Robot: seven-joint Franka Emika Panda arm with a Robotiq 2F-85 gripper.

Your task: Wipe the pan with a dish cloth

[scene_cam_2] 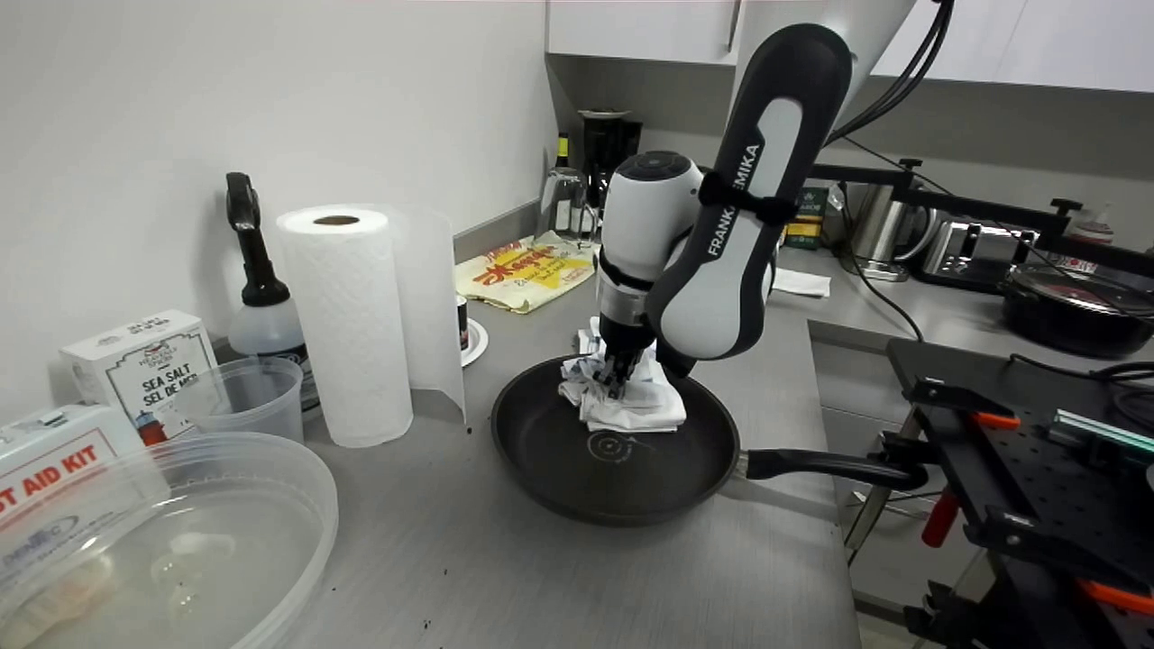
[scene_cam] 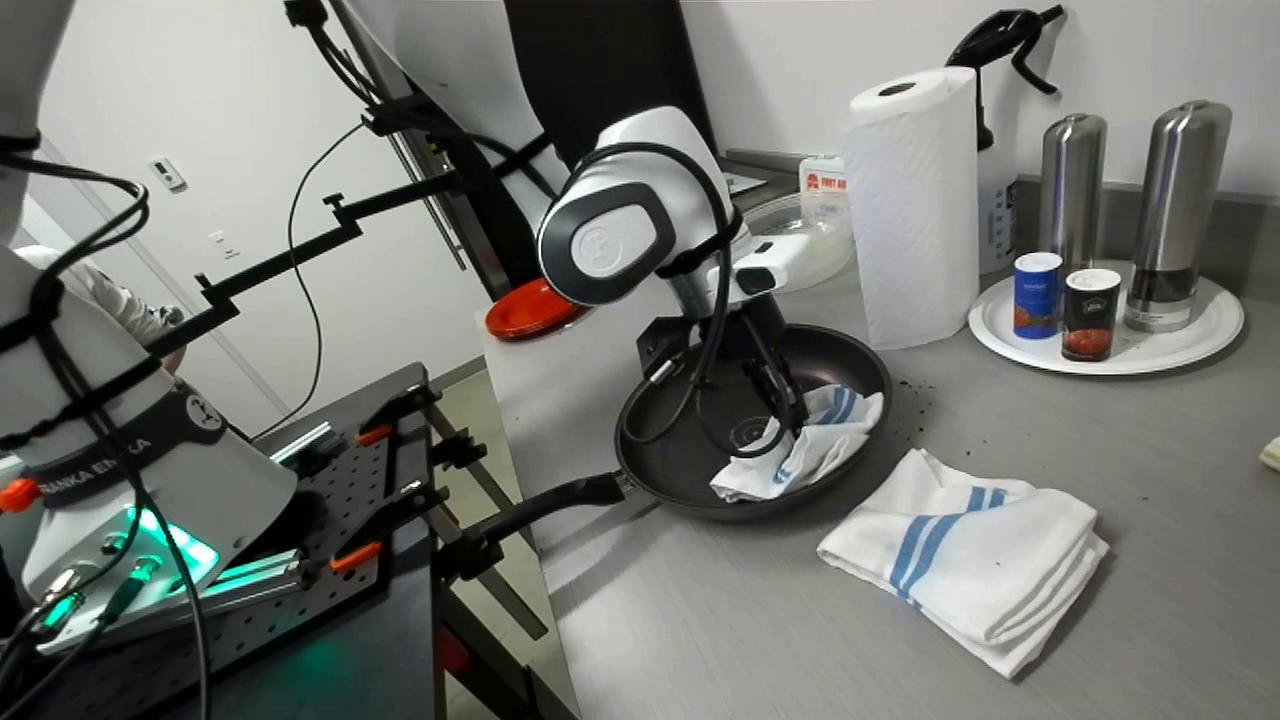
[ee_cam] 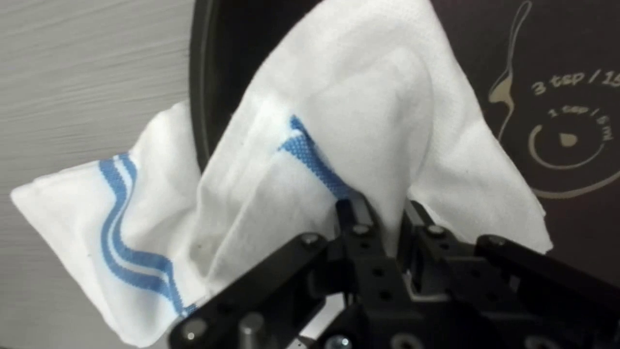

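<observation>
A black frying pan (scene_cam: 665,465) (scene_cam_2: 622,491) sits on the grey counter, its handle pointing over the counter's edge. A white dish cloth with blue stripes (scene_cam: 825,450) (scene_cam_2: 645,410) lies bunched inside the pan. My gripper (scene_cam: 795,420) (scene_cam_2: 618,383) points down into the pan. In the wrist view my gripper (ee_cam: 380,208) is shut on a fold of this dish cloth (ee_cam: 368,92); its fingertips are partly hidden by the cloth. Printed rings show on the pan floor (ee_cam: 513,29). A second folded cloth (scene_cam: 980,560) lies on the counter beside the pan; the wrist view also shows this second cloth (ee_cam: 77,203).
A paper towel roll (scene_cam: 915,220) (scene_cam_2: 347,333) stands near the pan. A white plate (scene_cam: 1185,352) holds grinders and small shakers. A clear plastic bowl (scene_cam_2: 315,532) and a red plate (scene_cam: 535,308) stand on the counter. A yellow printed cloth (scene_cam_2: 532,270) lies farther back.
</observation>
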